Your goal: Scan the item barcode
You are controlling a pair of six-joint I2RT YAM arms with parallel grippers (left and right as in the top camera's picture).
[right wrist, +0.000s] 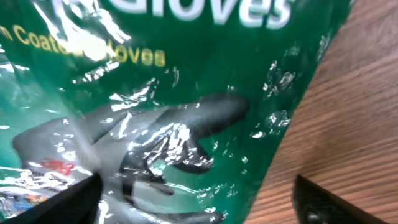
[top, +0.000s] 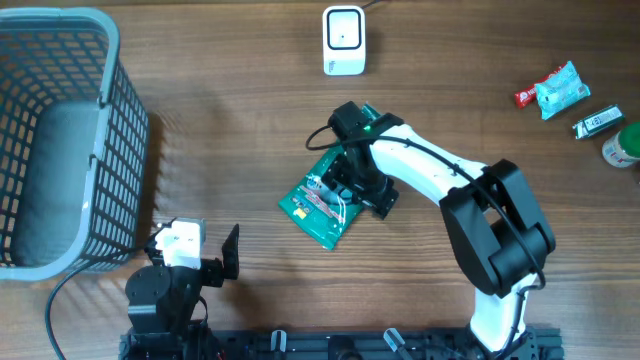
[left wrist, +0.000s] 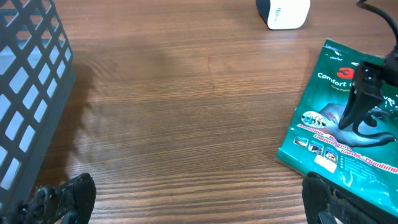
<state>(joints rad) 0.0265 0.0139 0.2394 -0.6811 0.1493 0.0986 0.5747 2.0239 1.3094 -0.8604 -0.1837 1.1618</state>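
The jaws of the right arm (top: pixel 430 172) stand wide open, pointing down close over a green packet of gloves (top: pixel 316 216), one finger above the packet and the other above bare wood at its edge. The packet lies flat mid-surface, below a white scanner (top: pixel 344 40). The jaws of the left arm (top: pixel 168 285), also open and empty, hover near a grey basket (top: pixel 125 150).

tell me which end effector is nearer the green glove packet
Right. The right end effector is over the green glove packet; the left end effector sits apart from it, by the basket.
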